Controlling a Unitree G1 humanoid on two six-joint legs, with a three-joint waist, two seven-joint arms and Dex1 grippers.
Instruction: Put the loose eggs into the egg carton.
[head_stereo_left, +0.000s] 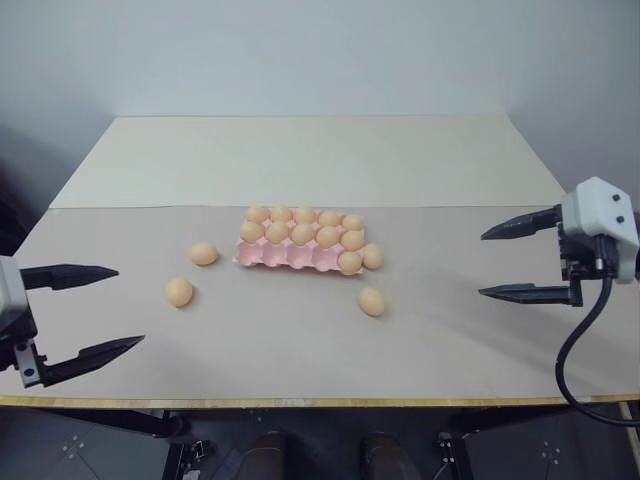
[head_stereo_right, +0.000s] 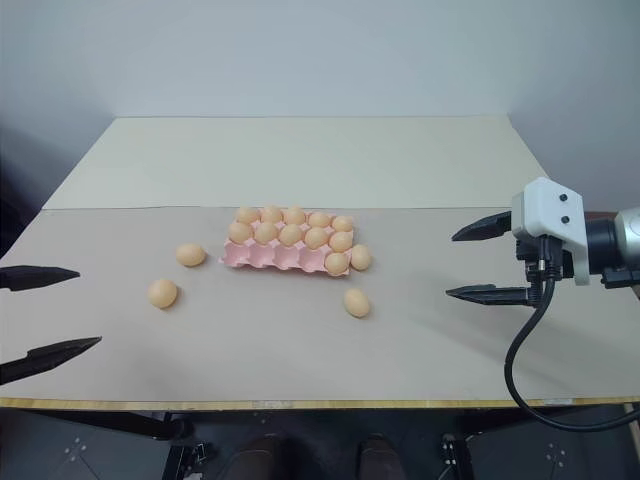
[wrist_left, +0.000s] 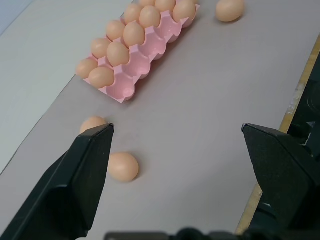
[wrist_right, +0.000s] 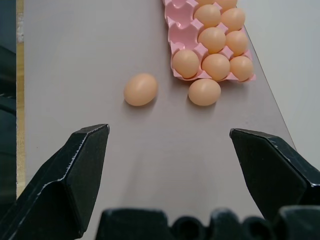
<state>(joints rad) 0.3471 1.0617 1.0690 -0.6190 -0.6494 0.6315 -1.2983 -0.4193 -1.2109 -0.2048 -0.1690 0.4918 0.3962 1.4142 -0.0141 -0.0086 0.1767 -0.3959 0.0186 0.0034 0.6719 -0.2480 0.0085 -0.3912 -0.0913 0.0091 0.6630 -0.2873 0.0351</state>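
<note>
Here the beige table spreads wide, with a paler board covering its far half up to the grey wall. Its near edge shows as a thin yellowish strip, and the broad stretch of bare surface between that edge and the eggs is free on both sides.

The egg carton sits near the table's middle, just on the near side of the seam between the two surfaces' tones, its long axis running left to right and slightly skewed. Its far two rows are full of eggs; in the near row the rightmost cup holds an egg and the other four cups are bare pink.

The left gripper hangs over the near left corner of the table with its two black fingers spread wide, gripping nothing, aimed inward toward the right. The right gripper hangs over the right side, likewise spread wide and empty, aimed inward toward the left. Both are well apart from the carton.

Four loose eggs lie on the table. One egg touches the carton's right end. A second egg lies near the carton's near right corner, its long axis slanted. A third egg lies left of the carton, lengthwise left to right. The fourth egg lies nearer and further left.
</note>
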